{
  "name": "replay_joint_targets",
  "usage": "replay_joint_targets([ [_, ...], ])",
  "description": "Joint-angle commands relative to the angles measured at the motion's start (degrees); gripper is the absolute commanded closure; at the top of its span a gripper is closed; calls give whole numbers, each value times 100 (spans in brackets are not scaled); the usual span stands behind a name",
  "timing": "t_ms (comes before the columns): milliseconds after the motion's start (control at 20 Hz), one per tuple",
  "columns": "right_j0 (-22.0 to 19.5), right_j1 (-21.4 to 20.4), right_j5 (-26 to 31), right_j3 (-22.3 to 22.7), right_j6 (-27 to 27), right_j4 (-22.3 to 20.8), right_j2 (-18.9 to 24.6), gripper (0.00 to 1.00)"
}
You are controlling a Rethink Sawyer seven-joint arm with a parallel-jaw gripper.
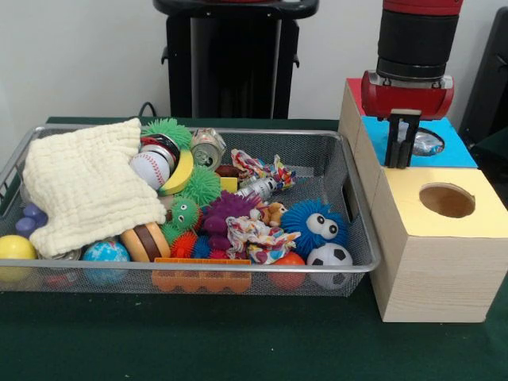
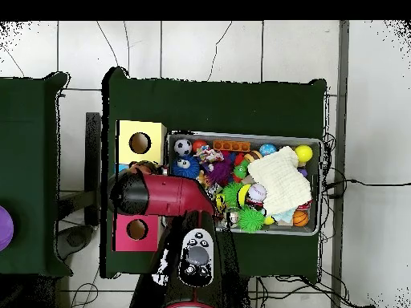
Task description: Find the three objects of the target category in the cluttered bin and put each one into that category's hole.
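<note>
The robot's black-fingered gripper (image 1: 403, 151) hangs over the blue-topped middle box (image 1: 454, 151), its jaws narrow and apparently pinching a small crinkled clear-and-silver object (image 1: 426, 143) right at that box's hole, though the grasp itself is hard to confirm. The yellow-topped wooden box (image 1: 439, 242) with its round hole (image 1: 447, 200) stands nearer the camera. Any remaining targets would lie in the silver wire-mesh bin (image 1: 349, 266), off to the claw's side across the bin wall, beyond the fuzzy blue googly-eyed ball (image 1: 316, 225).
</note>
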Motion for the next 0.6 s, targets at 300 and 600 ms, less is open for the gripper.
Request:
replay_joint_targets([
  [300, -3, 515, 261, 909, 769, -96, 584, 100],
  [600, -73, 331, 559, 910, 651, -117, 533, 100],
])
